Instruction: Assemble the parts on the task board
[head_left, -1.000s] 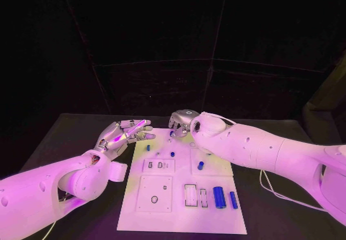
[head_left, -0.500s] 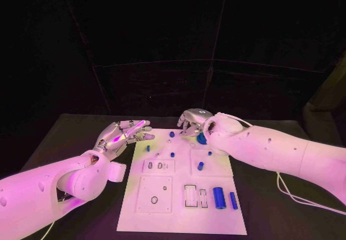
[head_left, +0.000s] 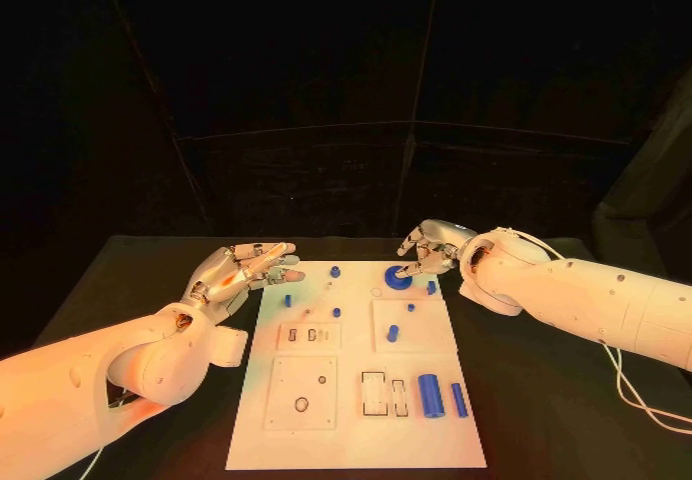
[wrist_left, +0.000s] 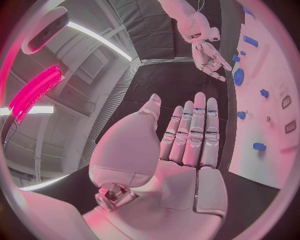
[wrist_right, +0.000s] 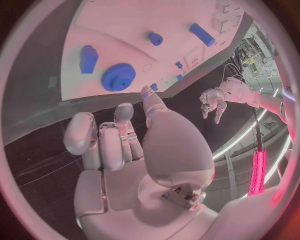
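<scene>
The white task board (head_left: 361, 430) lies in the middle of the table. A blue gear (head_left: 395, 275) sits near its far edge; the right wrist view shows the gear (wrist_right: 119, 77) beside a blue block (wrist_right: 88, 58). My right hand (head_left: 433, 245) hovers just right of and behind the gear, fingers loosely bent, holding nothing (wrist_right: 131, 150). My left hand (head_left: 245, 268) hangs at the board's far left corner with flat, straight fingers and a bare palm (wrist_left: 181, 150). Small blue pegs (head_left: 335, 270) stand on the far half of the board. A thick blue cylinder (head_left: 428, 393) and a thin rod (head_left: 459, 400) lie near the front right.
Rectangular slots (head_left: 375, 392) and an oval hole (head_left: 302, 405) mark the board's near half. Black table (head_left: 548, 400) surrounds the board on all sides. A pale cable (head_left: 635, 395) trails under my right arm.
My right hand has drawn back to the right from the board's far edge, and the blue gear now lies uncovered on the board. My left hand has stayed in place.
</scene>
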